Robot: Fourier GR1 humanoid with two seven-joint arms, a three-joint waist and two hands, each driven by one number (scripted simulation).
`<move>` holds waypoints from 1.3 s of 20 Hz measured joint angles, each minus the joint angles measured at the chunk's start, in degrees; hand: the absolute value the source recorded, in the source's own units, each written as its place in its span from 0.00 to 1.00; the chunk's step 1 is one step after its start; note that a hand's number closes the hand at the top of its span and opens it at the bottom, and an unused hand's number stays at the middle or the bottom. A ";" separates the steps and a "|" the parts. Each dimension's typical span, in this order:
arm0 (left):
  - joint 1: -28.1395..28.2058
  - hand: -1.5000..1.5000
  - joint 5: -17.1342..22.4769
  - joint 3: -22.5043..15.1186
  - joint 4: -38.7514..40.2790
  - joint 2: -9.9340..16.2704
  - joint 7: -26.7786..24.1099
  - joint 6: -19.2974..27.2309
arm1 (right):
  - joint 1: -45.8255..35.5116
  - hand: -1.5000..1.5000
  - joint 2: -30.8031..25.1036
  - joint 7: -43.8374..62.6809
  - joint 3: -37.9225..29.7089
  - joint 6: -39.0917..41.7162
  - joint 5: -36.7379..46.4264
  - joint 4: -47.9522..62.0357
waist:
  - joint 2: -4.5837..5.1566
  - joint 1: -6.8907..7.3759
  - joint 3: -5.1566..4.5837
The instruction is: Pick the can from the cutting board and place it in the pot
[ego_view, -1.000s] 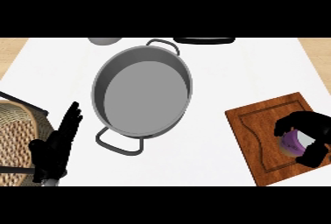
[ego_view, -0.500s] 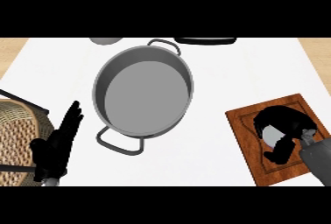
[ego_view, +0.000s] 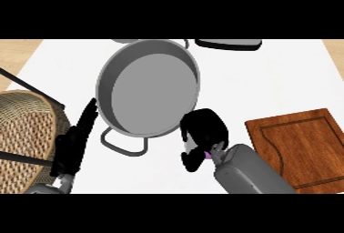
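Nearest the viewer, the right grey forearm (ego_view: 252,172) enters from the lower edge and ends in the black right hand (ego_view: 201,136), which sits over the white bench (ego_view: 282,82) between the pot and the board. Its fingers are curled around a small object; only a sliver of purple (ego_view: 209,155) shows at the wrist side, so the can is taken to be inside this grasp, largely hidden. The hand is just beside the pot's lower right rim, not over its interior.

To the right, the brown wooden cutting board (ego_view: 299,145) with a routed groove lies flat, with nothing on its visible surface.

At lower left, the black left hand (ego_view: 75,139) rests open, fingers straight and pointing up, holding nothing, beside the woven wicker basket (ego_view: 27,132).

Further off, the round grey metal pot (ego_view: 149,86) with 2 loop handles lies on the bench; its interior holds nothing.

At the far edge, a dark flat object (ego_view: 227,43) is partly cut off.
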 measured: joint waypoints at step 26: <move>-1.05 0.50 0.84 -1.21 0.30 0.49 0.61 0.37 | -37.54 1.00 7.24 31.66 7.67 -26.71 11.68 3.75 | 0.67 0.76 0.42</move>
